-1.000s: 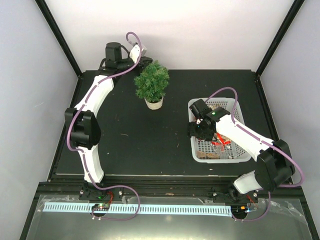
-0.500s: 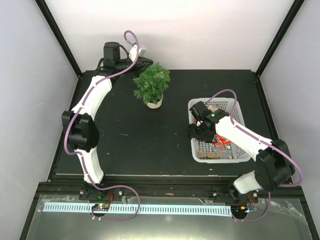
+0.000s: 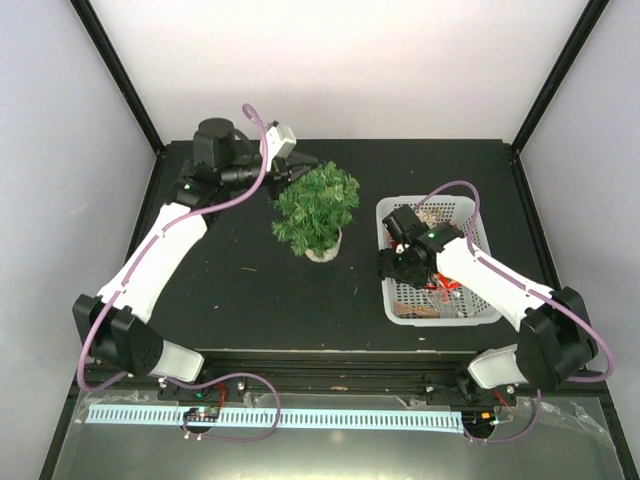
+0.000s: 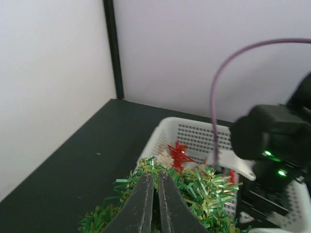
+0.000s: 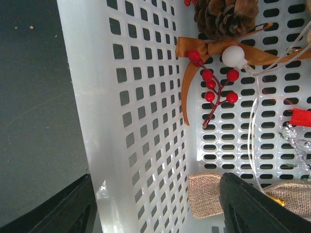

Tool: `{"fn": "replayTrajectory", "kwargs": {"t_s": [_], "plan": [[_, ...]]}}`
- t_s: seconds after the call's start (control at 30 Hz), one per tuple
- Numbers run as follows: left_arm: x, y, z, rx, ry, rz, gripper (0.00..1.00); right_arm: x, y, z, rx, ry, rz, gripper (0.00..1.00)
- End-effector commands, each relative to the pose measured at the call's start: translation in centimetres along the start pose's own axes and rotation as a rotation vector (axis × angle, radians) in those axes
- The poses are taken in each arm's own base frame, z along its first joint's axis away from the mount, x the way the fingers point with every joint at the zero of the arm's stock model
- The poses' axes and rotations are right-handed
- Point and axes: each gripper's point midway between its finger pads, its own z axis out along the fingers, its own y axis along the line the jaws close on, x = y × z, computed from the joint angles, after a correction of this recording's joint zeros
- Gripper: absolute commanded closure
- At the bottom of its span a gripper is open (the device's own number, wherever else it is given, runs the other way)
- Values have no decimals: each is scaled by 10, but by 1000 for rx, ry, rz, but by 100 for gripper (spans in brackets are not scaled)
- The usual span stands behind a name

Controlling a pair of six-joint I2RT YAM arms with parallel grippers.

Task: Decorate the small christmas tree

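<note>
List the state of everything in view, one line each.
small christmas tree, standing in its pot, needles pinched by left hand
left hand, shut on the tree's needles
right hand, open, empty, straddling the basket's wall
basket, upright, holds ornaments
berry sprig, lying in basket
pine cone, lying in basket

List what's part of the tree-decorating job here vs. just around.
Job: small christmas tree, left tool shut on it; basket with pine cone, red berries, burlap pouch, red star; right tool, open at basket wall.
Just around: black table, purple cable, black frame post.
</note>
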Motion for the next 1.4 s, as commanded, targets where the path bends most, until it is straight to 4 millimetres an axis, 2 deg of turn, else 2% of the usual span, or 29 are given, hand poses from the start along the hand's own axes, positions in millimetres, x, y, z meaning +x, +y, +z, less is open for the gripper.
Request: {"fn": "replayTrajectory", "kwargs": {"t_s": [0.0,0.27,0.43,0.77,1.1,1.37], "plan": [[-7,-27,-8,5,-43,69,98,-1,0,-6,-14,-29,8,30],[19,-77,-12,80,-22,43,98,7,-6,-5,-18,-27,24,30],[34,-99,-18,112,-9,24,98,11,-10,-7,-16,-27,32,30],[34,-119,-32,122,-23,36,98,21,-12,-4,-43,-19,63,31],[57,-132,-38,130,-6,27,98,21,-10,-4,-52,-16,65,31],[65,-137,-47,109,-2,35,98,20,-10,-5,-55,-20,62,30]]}}
